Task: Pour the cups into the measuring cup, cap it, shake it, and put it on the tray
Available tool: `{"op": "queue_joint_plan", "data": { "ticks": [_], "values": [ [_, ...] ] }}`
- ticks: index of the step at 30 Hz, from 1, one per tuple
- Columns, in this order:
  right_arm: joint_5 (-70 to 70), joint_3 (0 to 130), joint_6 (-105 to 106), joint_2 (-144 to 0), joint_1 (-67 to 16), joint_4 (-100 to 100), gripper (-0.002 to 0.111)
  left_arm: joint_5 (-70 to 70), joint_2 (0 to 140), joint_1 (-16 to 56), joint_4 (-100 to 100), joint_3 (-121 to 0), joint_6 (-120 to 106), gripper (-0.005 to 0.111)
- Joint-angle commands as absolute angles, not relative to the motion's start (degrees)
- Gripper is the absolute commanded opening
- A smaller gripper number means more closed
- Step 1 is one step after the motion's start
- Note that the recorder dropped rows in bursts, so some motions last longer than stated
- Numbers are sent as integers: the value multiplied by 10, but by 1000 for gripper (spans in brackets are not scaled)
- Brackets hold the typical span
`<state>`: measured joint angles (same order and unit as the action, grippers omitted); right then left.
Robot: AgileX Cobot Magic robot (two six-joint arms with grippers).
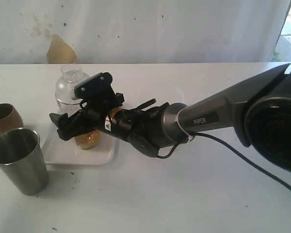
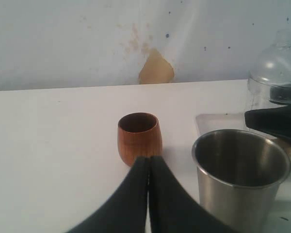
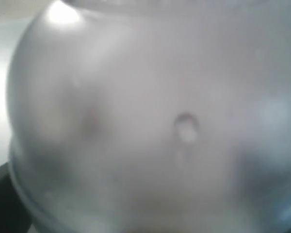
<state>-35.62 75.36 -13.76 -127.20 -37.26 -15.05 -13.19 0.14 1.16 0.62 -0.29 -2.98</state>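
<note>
You are straddling the capped, upright measuring cup (image 1: 72,82) sideways with the right tool (image 1: 68,121), on the tray (image 1: 102,153) toward the surface's left edge. Whether the tool is clamped or freed cannot be told. The left tool (image 2: 148,162) is idling, pinched together.

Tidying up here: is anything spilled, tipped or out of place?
Nothing major. The capped measuring cup stands upright on the tray, and the steel tumbler and brown cup stand upright on the table. Only a few dark specks dot the table near the tray.
</note>
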Motion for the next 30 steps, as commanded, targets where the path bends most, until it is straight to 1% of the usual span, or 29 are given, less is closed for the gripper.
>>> {"op": "queue_joint_plan", "data": {
  "ticks": [1, 9, 20, 23, 25, 27, 29, 30],
  "values": [
    [-365, 755, -126, -1266, -371, -153, 105, -133, 0, 13, 4, 0, -29, 1],
    [-365, 755, -118, -1245, -371, -153, 105, -133, 0, 13, 4, 0, -29, 1],
    [-356, 755, -118, -1172, -371, -153, 105, -133, 0, 13, 4, 0, -29, 1],
    [-335, 755, -116, -1148, -371, -153, 105, -133, 0, 13, 4, 0, -29, 1],
    [-305, 755, -115, -1126, -371, -153, 102, -133, 0, 13, 4, 0, -29, 1],
    [-268, 755, -115, -1102, -371, -153, 95, -133, 0, 13, 4, 0, -29, 1],
    [-235, 755, -115, -1073, -371, -153, 85, -133, 0, 13, 4, 0, -29, 1],
    [-219, 755, -115, -1058, -371, -153, 77, -133, 0, 13, 4, 0, -29, 1]
  ]
}}
